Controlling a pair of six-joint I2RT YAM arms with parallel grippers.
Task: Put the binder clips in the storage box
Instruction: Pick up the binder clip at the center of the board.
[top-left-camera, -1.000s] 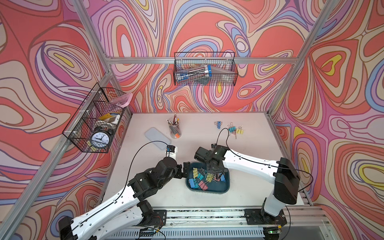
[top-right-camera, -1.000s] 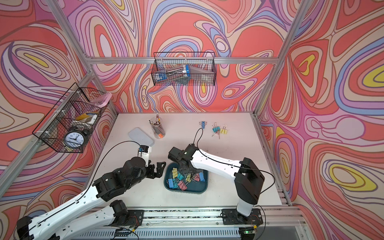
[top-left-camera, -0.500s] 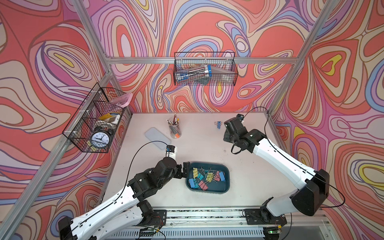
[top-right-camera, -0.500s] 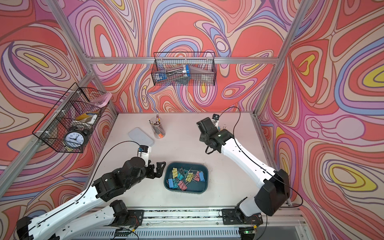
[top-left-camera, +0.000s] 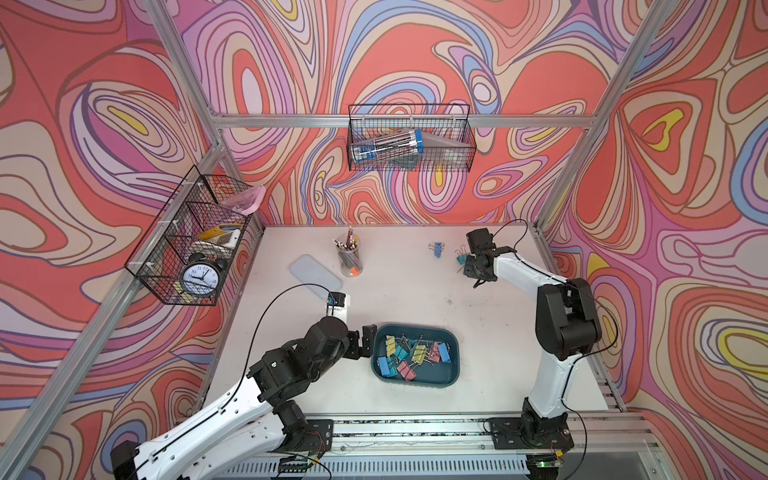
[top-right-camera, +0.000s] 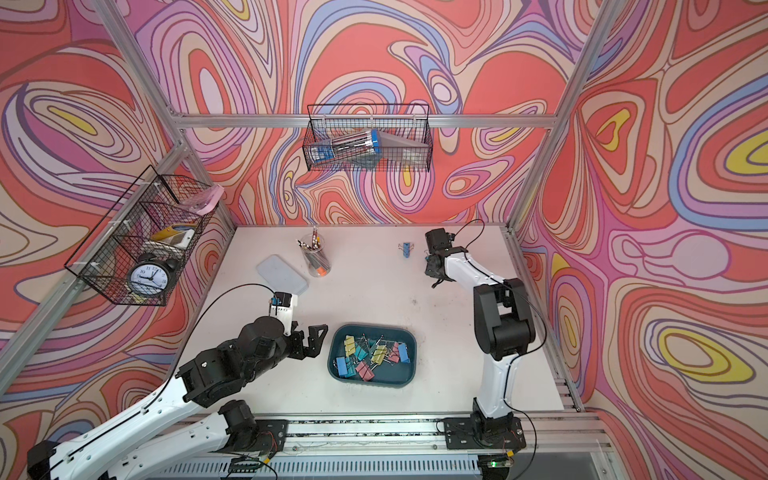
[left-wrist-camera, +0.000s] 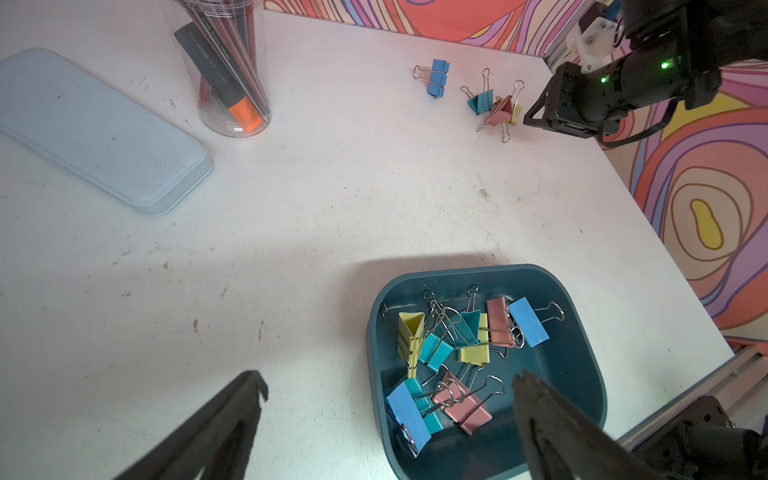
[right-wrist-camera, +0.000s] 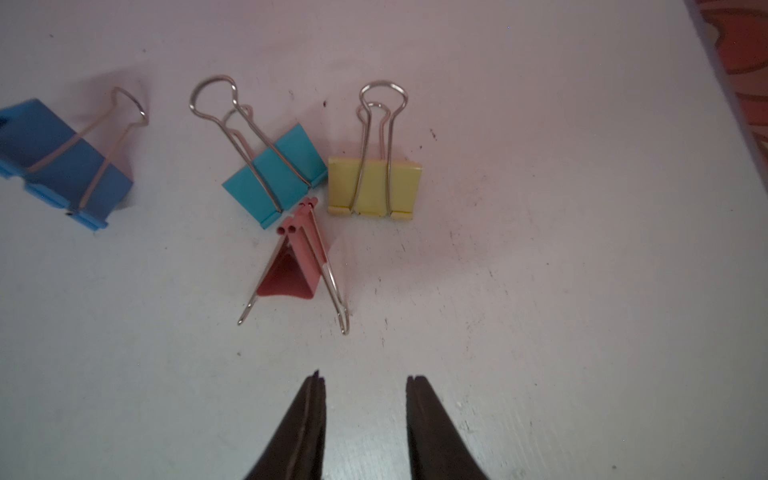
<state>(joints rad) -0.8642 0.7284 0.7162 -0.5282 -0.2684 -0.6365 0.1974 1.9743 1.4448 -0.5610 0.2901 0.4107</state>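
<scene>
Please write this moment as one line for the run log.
right tool: open, empty, near pink clip | left tool: open, by storage box | four binder clips not yet boxed

Four loose binder clips (right-wrist-camera: 274, 183), one storage box (top-left-camera: 451, 376), two baskets (top-left-camera: 409, 166).

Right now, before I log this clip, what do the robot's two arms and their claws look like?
Both the left arm and right arm have glossy white shells between bulky black joint housings. A thin black cable loops loose above each forearm. The left claw and right claw each have two matte black fingers tapering to narrow tips. Small green lights glow on the right wrist.
</scene>
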